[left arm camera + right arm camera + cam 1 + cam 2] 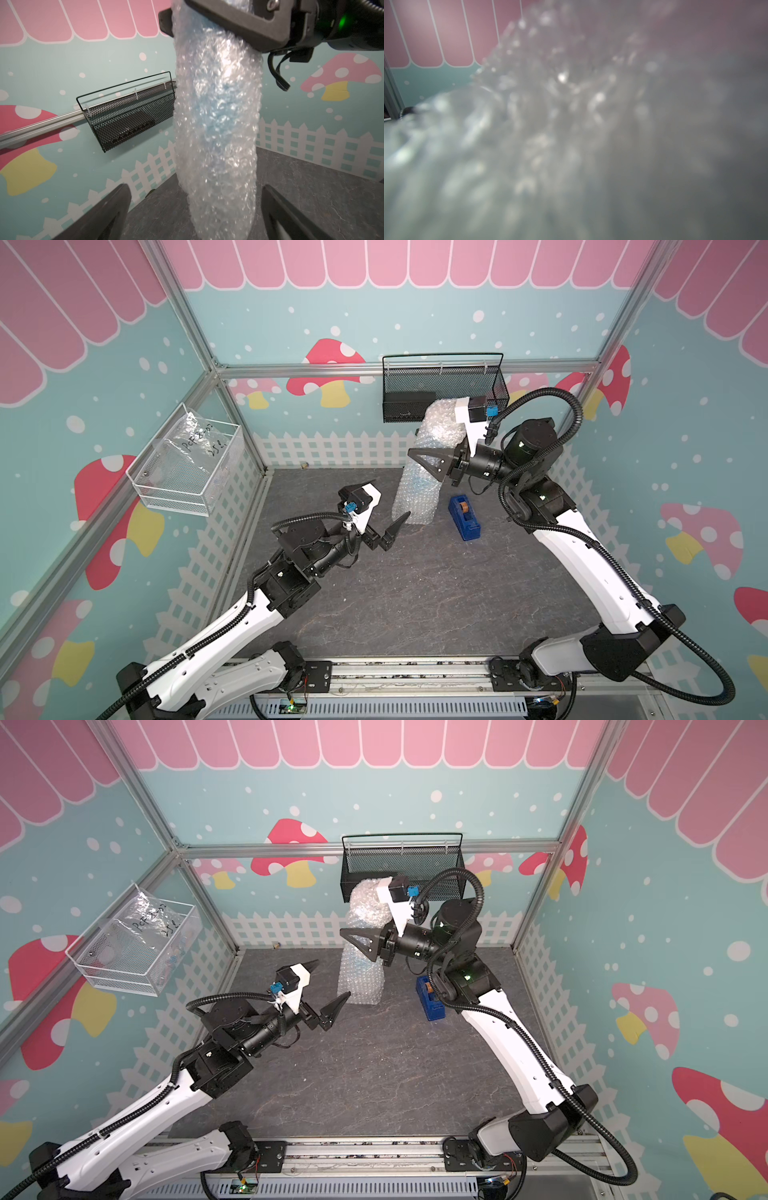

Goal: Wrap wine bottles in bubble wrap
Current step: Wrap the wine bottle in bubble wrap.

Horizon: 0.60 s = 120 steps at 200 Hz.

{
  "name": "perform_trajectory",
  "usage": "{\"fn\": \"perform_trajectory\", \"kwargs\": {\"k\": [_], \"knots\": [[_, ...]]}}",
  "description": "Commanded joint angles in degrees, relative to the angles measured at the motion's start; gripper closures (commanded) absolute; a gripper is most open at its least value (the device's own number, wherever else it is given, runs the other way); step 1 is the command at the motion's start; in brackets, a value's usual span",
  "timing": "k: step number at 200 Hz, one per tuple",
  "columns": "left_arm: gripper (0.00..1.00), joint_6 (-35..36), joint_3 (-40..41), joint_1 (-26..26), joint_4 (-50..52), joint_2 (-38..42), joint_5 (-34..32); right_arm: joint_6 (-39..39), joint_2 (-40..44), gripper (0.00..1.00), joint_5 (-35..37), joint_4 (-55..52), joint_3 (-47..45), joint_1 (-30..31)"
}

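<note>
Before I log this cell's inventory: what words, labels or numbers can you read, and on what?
"PET" or "PCT", then blurred marks: black handwriting on the plastic bag in the white wire basket.
"25", then an unclear mark: second line on that bag.
Tape dispenser and black mesh basket: no readable text.

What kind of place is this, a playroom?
Probably a robot test booth, only decorated like one: two robot arms bolted to a rail, a metal frame, and mushroom wallpaper.
</note>
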<state>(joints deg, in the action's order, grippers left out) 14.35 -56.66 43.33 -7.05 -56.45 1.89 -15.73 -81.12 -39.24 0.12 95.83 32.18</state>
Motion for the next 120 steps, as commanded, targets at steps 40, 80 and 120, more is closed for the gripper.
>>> {"fn": "perform_trajectory", "kwargs": {"k": [40,80,120], "knots": [[0.01,0.36,-4.25,2.32,-13.98,-8.36,1.08,4.34,2.76,1.0,10.93,-1.29,1.03,2.88],[0.01,0.32,-6.01,4.48,-17.25,-14.76,1.0,1.27,3.15,1.0,12.26,0.48,1.2,3.19],[0.01,6.74,-7.41,7.96,-22.1,-21.48,-16.03,-2.91,4.36,1.0,12.35,4.23,0.0,4.48]]}}
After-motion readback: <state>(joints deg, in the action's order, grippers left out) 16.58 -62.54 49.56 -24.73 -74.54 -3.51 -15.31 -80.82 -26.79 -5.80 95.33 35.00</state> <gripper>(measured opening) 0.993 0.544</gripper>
